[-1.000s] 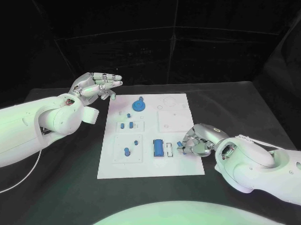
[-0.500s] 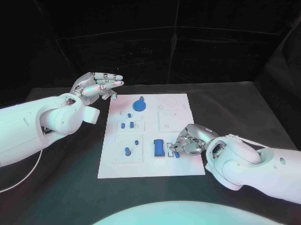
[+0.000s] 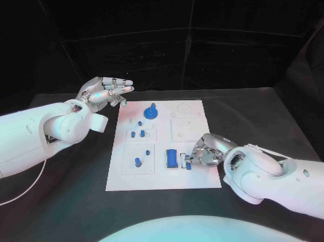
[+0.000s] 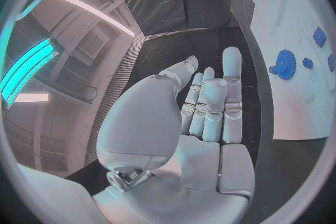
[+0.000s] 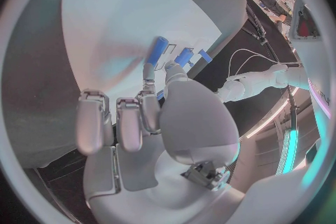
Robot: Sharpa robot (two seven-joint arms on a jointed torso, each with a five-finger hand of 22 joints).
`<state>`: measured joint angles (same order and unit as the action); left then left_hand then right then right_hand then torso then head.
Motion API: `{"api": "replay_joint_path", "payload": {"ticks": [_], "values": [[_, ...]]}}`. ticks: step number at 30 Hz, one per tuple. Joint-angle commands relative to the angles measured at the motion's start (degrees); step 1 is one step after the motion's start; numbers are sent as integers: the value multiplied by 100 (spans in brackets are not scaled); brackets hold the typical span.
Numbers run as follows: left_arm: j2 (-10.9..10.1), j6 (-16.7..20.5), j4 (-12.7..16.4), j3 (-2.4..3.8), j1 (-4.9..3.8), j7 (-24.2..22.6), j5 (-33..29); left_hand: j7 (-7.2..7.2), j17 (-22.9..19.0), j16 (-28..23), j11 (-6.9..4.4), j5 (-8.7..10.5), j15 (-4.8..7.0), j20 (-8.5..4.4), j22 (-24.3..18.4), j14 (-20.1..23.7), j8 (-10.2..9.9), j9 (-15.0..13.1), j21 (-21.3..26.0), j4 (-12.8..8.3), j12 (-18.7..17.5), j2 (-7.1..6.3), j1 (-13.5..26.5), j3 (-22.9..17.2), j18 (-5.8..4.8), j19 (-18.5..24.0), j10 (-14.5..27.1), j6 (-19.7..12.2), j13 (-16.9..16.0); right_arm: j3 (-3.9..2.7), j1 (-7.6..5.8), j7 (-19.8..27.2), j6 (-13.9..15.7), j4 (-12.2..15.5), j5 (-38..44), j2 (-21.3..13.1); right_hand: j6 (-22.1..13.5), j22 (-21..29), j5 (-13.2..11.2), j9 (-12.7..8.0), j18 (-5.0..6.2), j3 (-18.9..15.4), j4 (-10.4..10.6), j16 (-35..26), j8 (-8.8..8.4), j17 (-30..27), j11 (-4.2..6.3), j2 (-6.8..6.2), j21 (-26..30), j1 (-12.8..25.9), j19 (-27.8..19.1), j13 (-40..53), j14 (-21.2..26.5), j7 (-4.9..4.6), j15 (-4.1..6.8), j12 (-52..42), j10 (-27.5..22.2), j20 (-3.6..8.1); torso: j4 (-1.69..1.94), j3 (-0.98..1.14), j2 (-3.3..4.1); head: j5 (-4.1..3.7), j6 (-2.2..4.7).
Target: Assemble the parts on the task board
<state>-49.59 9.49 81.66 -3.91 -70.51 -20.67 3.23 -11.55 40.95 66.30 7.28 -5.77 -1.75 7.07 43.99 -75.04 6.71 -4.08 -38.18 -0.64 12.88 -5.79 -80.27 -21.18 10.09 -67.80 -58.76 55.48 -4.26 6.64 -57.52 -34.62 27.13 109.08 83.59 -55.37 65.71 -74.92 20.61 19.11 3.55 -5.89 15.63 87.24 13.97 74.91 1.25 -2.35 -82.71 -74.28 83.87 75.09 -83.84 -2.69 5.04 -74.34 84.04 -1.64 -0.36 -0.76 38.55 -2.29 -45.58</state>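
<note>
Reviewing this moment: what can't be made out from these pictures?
- Head view: whether the right hand holds a part; its own fingers cover the task board there.
- Right wrist view: whether the fingertips pinch the blue part or merely touch it.
- Left wrist view: most of the board, cut off by the circle's rim.

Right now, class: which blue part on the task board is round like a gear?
The blue gear at the task board's far end, near the left hand; the other blue parts are small pegs or blocks.
</note>
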Motion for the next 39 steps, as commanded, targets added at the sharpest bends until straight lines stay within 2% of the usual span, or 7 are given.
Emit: {"api": "replay_joint_path", "payload": {"ticks": [1,7,12,18,26,39], "values": [[-1,-60,7,5,-8,-16,-17,7,-5,34,3,-19,-23,53,-7,4,40,-6,31,-13,26,13,51,30,40,-5,50,-36,4,-1,-6,-12,8,113,383,-86,-7,-118,-60,14,-59,-68,-9,24,-1,1056,27,-91,-23,-14,24,501,-525,-12,7,1,116,36,-15,6,-9,-2,2],[9,-66,-6,4,-8,-16,-17,7,-5,34,3,-19,-23,53,-7,4,40,-6,31,-13,26,13,51,30,40,-5,50,-36,4,-1,-5,-1,60,225,545,-214,-78,-83,-302,33,-52,-206,1,4,-40,1024,-3,-150,0,-7,4,470,-518,-49,-14,66,87,23,-5,6,-11,-20,14],[26,-71,-12,4,-8,-13,-17,7,-5,34,3,-19,-23,53,-7,4,40,-6,31,-13,26,13,51,30,40,-5,50,-36,4,-1,-6,-5,-165,157,588,-203,-142,-21,-476,43,-40,-283,13,-38,-75,955,-30,-152,37,-10,-28,420,-502,-77,-36,158,43,4,6,-6,-9,-45,36],[30,-72,-13,3,-8,-9,-17,7,-5,34,3,-19,-23,53,-7,4,40,-6,31,-13,26,13,51,30,40,-5,50,-36,4,0,-6,-9,-283,-18,558,-26,-137,-22,-438,59,-39,-285,-2,-41,-71,952,-32,-97,40,-65,-29,427,-502,-78,-42,151,41,-5,6,0,2,-28,42],[24,-75,-5,3,-8,-6,-17,7,-5,34,3,-19,-23,53,-7,4,40,-6,31,-13,26,13,51,30,40,-5,50,-36,4,0,-5,-18,-367,-187,549,121,-102,-28,-350,91,-39,-290,-20,-37,-46,961,-20,-11,38,-132,-26,439,-504,-61,-36,136,46,-6,7,-8,4,-22,25],[17,-86,-6,3,-8,10,-17,7,-5,34,3,-19,-23,53,-7,4,40,-6,31,-13,26,13,51,30,40,-5,50,-36,4,0,-6,-18,-481,-246,587,186,-69,-42,-354,149,-41,-281,-200,-36,-2,966,13,47,35,-413,-19,449,-506,-25,-8,126,49,16,2,1,0,-18,4]]}}
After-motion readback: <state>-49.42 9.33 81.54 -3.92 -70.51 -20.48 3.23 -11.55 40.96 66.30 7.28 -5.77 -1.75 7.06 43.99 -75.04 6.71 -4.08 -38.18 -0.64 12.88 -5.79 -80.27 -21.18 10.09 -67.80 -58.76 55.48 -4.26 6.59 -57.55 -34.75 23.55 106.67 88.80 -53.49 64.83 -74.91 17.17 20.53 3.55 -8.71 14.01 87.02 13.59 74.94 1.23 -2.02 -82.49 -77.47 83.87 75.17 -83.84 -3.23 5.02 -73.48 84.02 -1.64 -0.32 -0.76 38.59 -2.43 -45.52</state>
